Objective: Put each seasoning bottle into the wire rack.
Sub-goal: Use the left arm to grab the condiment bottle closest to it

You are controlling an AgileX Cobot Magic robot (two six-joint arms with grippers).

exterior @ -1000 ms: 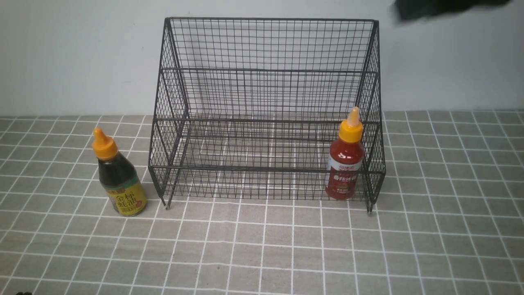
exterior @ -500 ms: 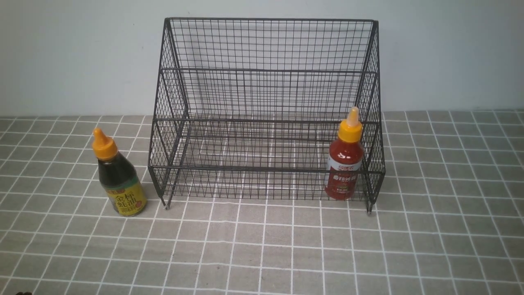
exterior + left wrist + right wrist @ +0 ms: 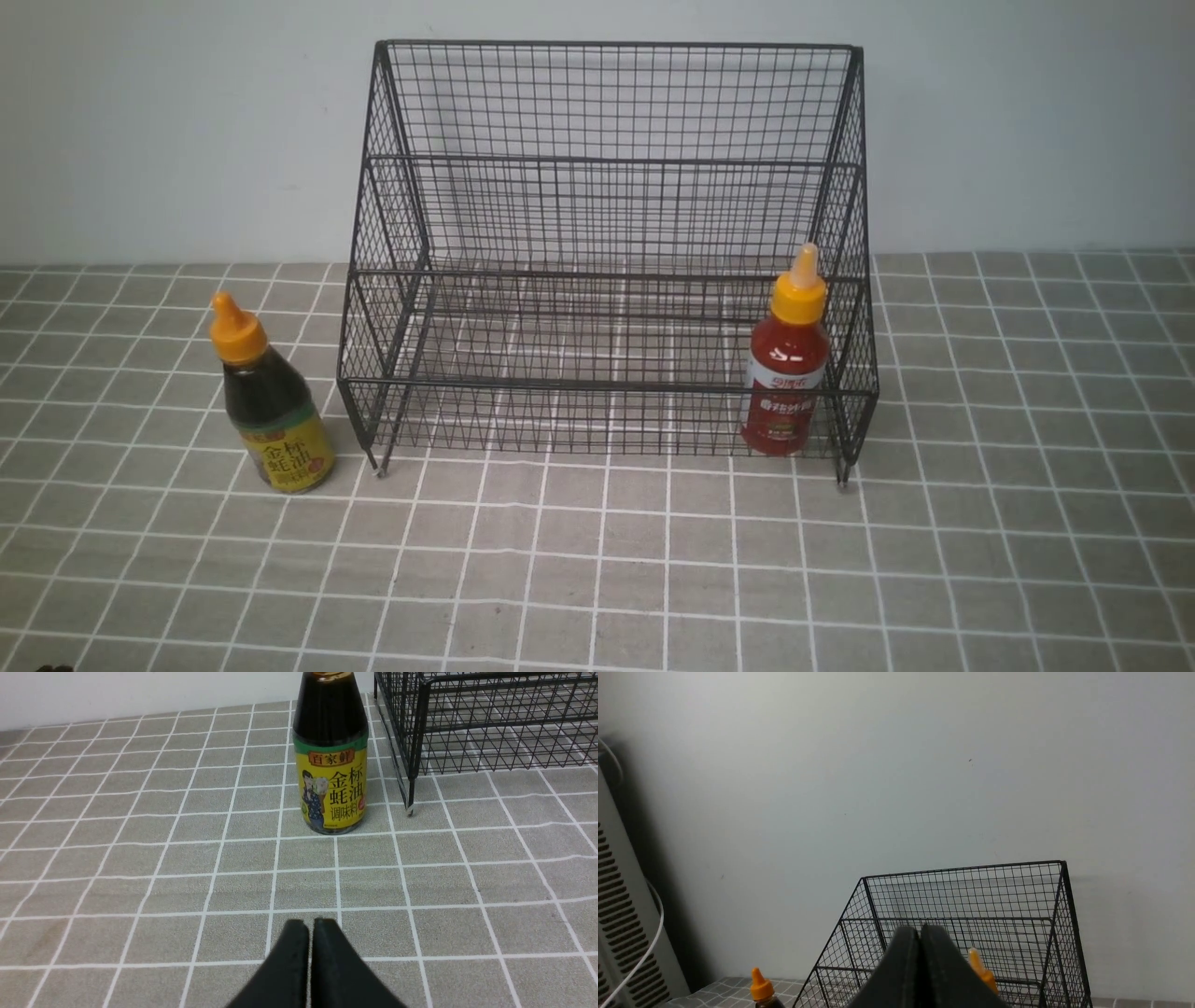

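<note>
The black wire rack (image 3: 607,252) stands at the back middle of the table. The red sauce bottle (image 3: 786,364) stands upright in the rack's lower tier at its right end. The dark brown sauce bottle (image 3: 273,411) with a yellow-green label stands upright on the table just left of the rack; it also shows in the left wrist view (image 3: 331,760). My left gripper (image 3: 310,924) is shut and empty, low over the table in front of that bottle. My right gripper (image 3: 920,928) is shut and empty, raised high and facing the rack (image 3: 966,924). Neither gripper shows in the front view.
A grey tablecloth with a white grid (image 3: 597,560) covers the table. A pale wall (image 3: 187,131) rises right behind the rack. A ribbed white appliance with a cable (image 3: 621,933) stands off to the side in the right wrist view.
A dark blurred shape at the top right of the front view one second ago has gone out of view. The bottles and rack have not moved.
</note>
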